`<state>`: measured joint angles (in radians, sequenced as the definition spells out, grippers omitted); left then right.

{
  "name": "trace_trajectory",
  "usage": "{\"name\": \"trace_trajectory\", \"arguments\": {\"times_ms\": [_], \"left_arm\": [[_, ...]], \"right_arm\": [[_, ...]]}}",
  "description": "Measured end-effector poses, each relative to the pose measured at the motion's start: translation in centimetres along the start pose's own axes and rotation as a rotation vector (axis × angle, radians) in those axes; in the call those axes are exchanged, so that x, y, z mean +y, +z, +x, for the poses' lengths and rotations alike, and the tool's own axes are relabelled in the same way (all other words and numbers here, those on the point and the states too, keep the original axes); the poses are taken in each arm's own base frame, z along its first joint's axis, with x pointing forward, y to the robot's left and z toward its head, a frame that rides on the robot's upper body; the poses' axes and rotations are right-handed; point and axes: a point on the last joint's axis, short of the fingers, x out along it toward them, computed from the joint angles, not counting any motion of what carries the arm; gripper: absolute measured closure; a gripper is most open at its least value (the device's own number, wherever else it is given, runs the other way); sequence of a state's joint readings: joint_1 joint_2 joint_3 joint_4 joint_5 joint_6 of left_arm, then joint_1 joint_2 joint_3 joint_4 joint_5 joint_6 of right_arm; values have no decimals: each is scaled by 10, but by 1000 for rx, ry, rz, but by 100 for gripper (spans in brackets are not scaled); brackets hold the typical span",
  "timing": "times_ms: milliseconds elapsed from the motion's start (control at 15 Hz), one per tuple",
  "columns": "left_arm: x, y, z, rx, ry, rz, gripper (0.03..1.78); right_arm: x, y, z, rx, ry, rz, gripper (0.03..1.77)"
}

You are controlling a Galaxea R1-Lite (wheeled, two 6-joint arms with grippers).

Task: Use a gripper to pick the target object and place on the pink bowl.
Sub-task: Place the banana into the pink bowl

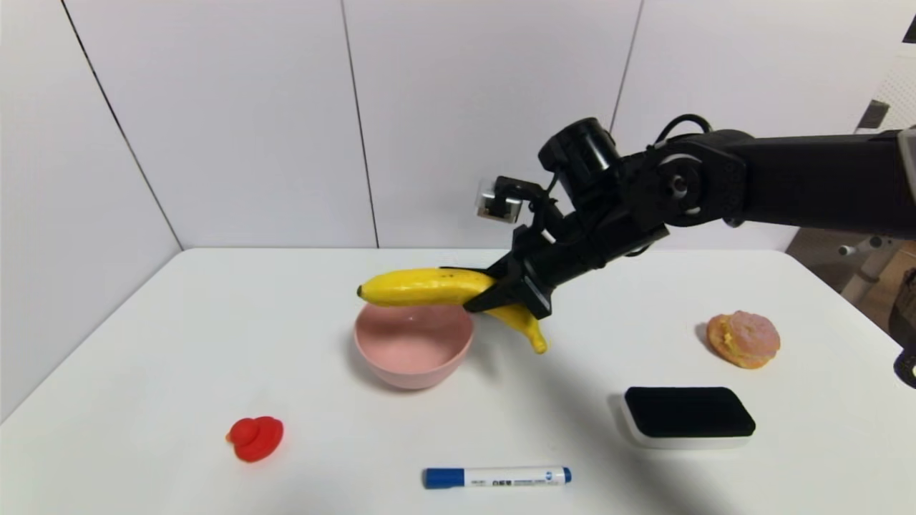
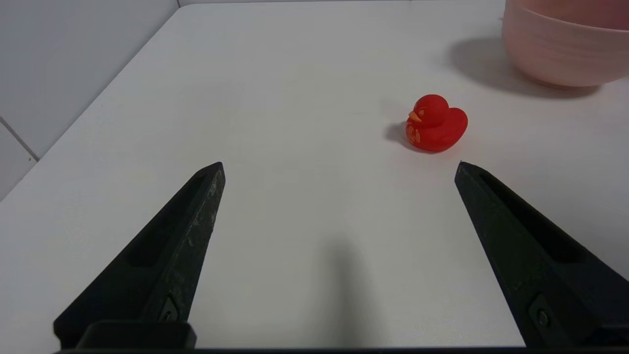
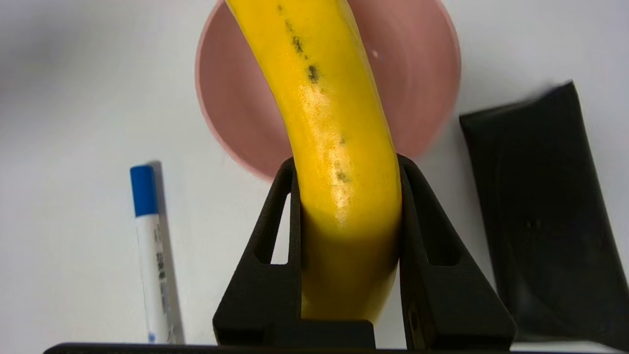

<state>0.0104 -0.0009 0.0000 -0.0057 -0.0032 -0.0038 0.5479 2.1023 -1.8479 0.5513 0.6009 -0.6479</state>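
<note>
Marker (image 1: 497, 477) near front, 6 o'clock on table (image 1: 215, 343). Left gripper (image 2: 339, 169): jaws wide, over bare table. Right gripper (image 1: 481, 290): jaws clamped on banana (image 1: 422, 287), banana between them, dark tip toward 9 o'clock, above pink bowl (image 1: 413, 350).
</note>
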Motion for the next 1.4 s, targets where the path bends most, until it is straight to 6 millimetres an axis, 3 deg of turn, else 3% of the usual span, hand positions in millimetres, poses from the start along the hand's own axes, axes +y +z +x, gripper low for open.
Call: {"name": "trace_trajectory", "arguments": {"times_ms": [467, 933, 1400], "left_arm": [[0, 0, 0, 0, 0, 0, 12], [0, 0, 0, 0, 0, 0, 12], [0, 0, 0, 0, 0, 0, 12]], "right_arm": [[-11, 5, 38, -62, -13, -47, 126], [-1, 35, 54, -194, -25, 20, 126], [-9, 23, 75, -191, -22, 39, 126]]}}
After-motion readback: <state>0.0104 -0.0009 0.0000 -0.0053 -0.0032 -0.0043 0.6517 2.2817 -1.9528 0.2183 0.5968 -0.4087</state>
